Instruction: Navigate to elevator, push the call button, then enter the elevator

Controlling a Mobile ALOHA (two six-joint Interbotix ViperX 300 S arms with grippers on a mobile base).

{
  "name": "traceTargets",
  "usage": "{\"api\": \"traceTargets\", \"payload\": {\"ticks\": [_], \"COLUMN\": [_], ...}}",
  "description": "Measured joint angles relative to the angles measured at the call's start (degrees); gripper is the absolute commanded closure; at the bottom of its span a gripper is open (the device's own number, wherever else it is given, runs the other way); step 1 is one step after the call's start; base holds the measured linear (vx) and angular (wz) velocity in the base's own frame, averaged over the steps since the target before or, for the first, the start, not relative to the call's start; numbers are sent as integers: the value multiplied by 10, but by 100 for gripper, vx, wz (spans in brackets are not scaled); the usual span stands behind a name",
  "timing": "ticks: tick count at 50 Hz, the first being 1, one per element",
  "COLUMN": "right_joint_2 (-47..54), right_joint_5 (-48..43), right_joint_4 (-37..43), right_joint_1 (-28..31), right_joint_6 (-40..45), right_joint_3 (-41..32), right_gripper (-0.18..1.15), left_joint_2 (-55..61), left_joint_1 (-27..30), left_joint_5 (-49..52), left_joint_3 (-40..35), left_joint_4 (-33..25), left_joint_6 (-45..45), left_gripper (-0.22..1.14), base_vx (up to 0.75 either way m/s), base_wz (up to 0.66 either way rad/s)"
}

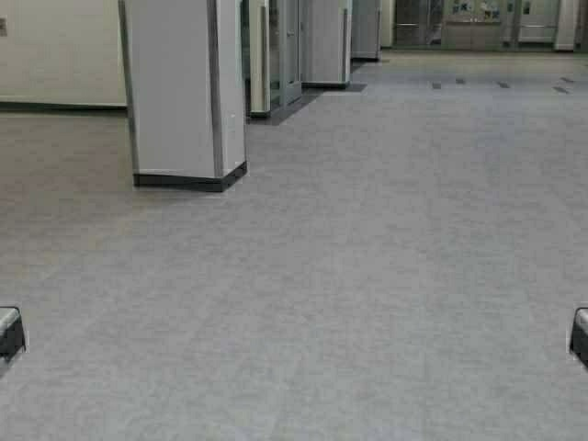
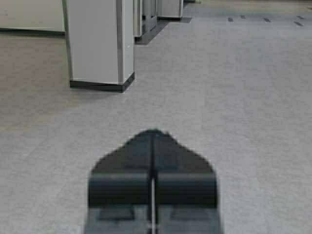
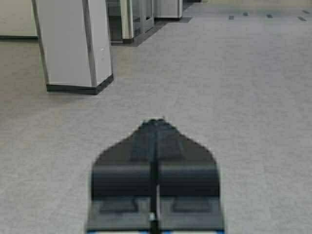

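I see no elevator doors and no call button that I can make out. My left gripper (image 2: 153, 132) is shut and empty, held low over the grey floor and pointing ahead. My right gripper (image 3: 156, 122) is also shut and empty, held the same way. In the high view only a dark piece of the left arm (image 1: 9, 333) and of the right arm (image 1: 581, 335) shows at the lower side edges.
A white square pillar (image 1: 179, 92) with a dark base stands ahead on the left; it also shows in the left wrist view (image 2: 97, 41) and the right wrist view (image 3: 73, 41). Glass partitions (image 1: 276, 50) and another pillar (image 1: 326, 41) stand behind it. A cream wall (image 1: 55, 50) runs at far left. Open grey floor (image 1: 395, 230) stretches ahead and right.
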Motion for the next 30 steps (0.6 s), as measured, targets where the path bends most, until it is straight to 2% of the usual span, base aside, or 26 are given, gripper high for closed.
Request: {"api": "traceTargets", "payload": {"ticks": [30], "right_joint_2": [1], "right_joint_5": [-6], "right_joint_4": [-6], "right_joint_1": [0], "right_joint_6": [2], "right_joint_3": [-1], "right_gripper": [93], "left_joint_2": [2], "left_joint_1": [0], "left_joint_5": [-6], "left_joint_3": [0], "left_joint_4": [1], "left_joint_6": [-1], "left_gripper": [89], "base_vx": [72], "base_wz": [19]}}
